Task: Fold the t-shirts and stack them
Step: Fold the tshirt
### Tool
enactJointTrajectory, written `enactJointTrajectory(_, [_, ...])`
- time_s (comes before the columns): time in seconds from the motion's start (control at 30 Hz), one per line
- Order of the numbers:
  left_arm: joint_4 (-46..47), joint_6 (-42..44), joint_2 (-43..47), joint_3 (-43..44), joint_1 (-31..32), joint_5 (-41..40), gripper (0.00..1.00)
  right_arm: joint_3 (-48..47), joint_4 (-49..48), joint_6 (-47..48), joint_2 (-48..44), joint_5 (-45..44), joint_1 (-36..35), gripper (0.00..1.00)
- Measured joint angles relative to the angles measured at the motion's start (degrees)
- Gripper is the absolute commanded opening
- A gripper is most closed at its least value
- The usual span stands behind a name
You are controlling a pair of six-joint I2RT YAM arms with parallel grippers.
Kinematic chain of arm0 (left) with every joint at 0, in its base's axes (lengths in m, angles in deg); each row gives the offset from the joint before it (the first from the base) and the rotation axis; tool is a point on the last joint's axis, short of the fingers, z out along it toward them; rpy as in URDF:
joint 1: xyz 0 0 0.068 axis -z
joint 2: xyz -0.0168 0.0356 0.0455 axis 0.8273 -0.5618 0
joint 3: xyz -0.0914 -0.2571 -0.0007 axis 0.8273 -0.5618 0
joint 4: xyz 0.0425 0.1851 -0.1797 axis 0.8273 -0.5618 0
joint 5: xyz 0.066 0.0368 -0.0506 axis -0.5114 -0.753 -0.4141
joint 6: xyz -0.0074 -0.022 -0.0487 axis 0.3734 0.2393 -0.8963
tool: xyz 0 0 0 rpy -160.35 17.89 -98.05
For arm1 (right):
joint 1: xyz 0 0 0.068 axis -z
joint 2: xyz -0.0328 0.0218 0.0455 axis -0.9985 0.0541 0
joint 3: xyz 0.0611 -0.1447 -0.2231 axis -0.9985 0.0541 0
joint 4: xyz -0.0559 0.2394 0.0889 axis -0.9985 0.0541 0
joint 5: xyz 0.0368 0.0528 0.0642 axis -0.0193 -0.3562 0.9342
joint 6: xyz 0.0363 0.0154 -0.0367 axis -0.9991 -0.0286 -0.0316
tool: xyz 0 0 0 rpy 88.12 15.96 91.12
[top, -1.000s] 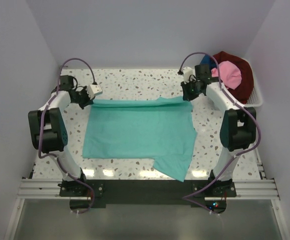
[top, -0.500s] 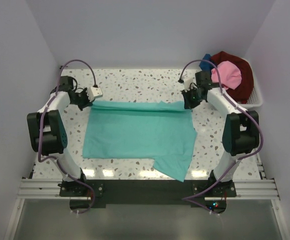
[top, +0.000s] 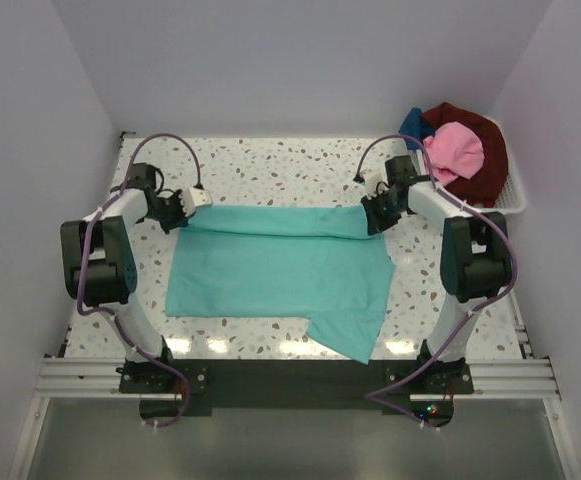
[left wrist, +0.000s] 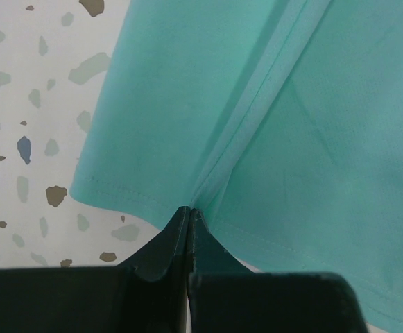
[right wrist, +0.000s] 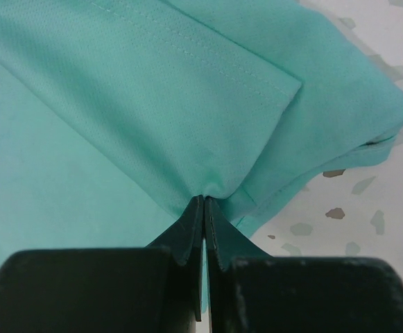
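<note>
I see the teal t-shirt (top: 270, 270) spread flat over the middle of the table (top: 270, 165), with one flap reaching toward the near edge. My left gripper (left wrist: 189, 214) is pinched tight on a fold at the shirt's far left corner. My right gripper (right wrist: 204, 202) is pressed together on fabric at the far right corner, and a folded ridge runs along the far hem between them. The pink t-shirt (top: 455, 148), dark red t-shirt (top: 485, 170) and blue t-shirt (top: 411, 123) lie heaped in the white basket (top: 515, 200) at the table's far right corner.
</note>
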Motion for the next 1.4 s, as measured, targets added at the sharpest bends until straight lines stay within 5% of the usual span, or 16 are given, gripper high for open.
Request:
enactJointTrajectory(0.87, [-1.75, 0.0, -0.46, -0.79, 0.66, -2.21, 0.0, -4.28, 2.82, 2.49, 0.5, -1.01, -0.02, 0.0])
enactJointTrajectory(1.0, [-1.79, 0.09, -0.46, -1.07, 0.98, -2.84, 0.17, -2.91, 3.02, 3.08, 0.55, -0.98, -0.11, 0.02])
enactJointTrajectory(1.23, [-7.32, 0.55, -0.7, 2.84, 1.2, -1.49, 0.39, -2.97, 7.76, 5.49, 1.11, 0.37, -0.15, 0.31])
enactJointTrajectory(1.4, [-8.35, -5.22, -0.39, 10.88, 4.68, 2.25, 0.49, -6.67, 11.74, 4.72, 1.25, 2.6, 0.26, 0.34])
